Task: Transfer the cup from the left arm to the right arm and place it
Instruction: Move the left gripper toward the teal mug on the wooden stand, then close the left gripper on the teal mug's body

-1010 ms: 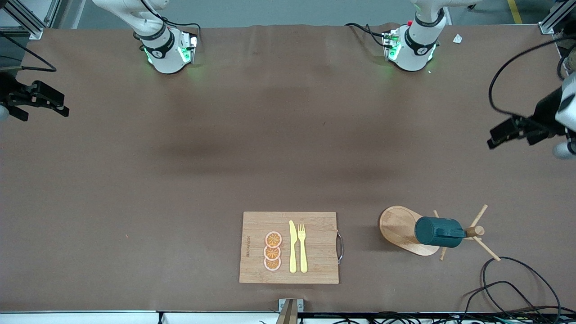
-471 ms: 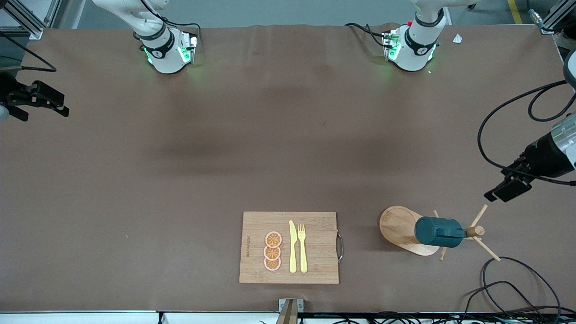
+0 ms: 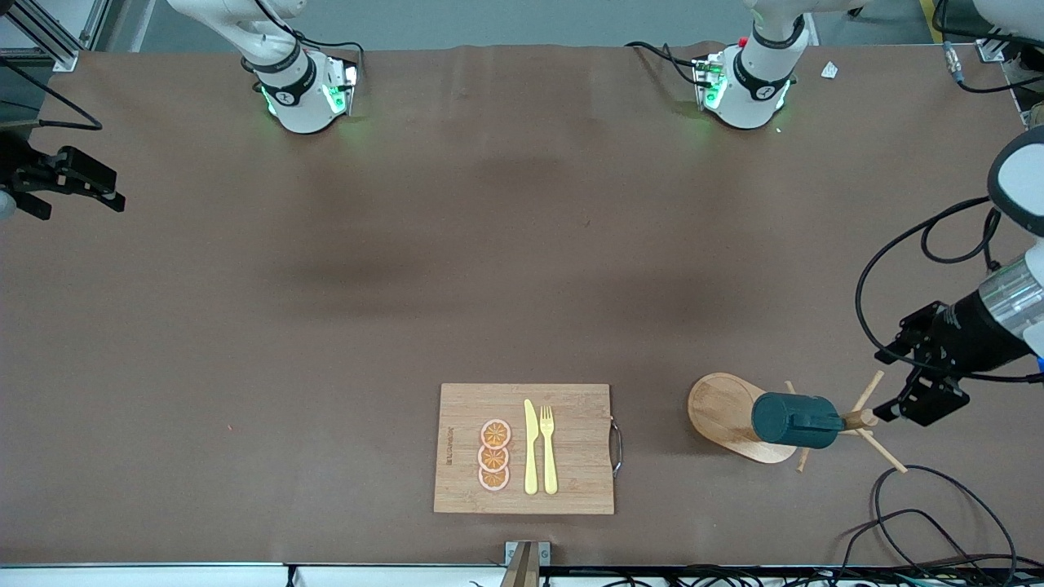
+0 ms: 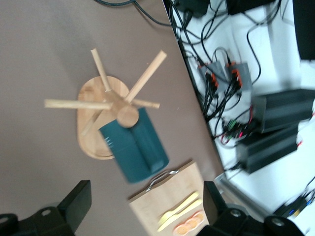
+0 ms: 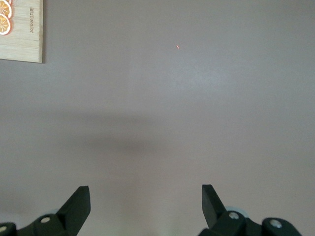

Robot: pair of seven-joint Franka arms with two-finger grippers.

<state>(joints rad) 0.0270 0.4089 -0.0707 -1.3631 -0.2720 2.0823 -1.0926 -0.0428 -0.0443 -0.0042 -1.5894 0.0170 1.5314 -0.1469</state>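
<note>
A brown table fills the front view, with grey floor past its edge by the robot bases. Black cables trail at the left arm's end.

Left arm comes down toward the mug stand

Over the last second the left gripper has travelled from the left arm's end of the table, where it hung well apart from the wooden mug stand, to a place just beside the stand's pegs, and it is now much closer to the cup hanging on the stand. Its fingers are spread wide in the left wrist view, with the cup and the stand ahead of them. The arm's wrist has also turned, and its black cable now loops lower over the table.
</note>
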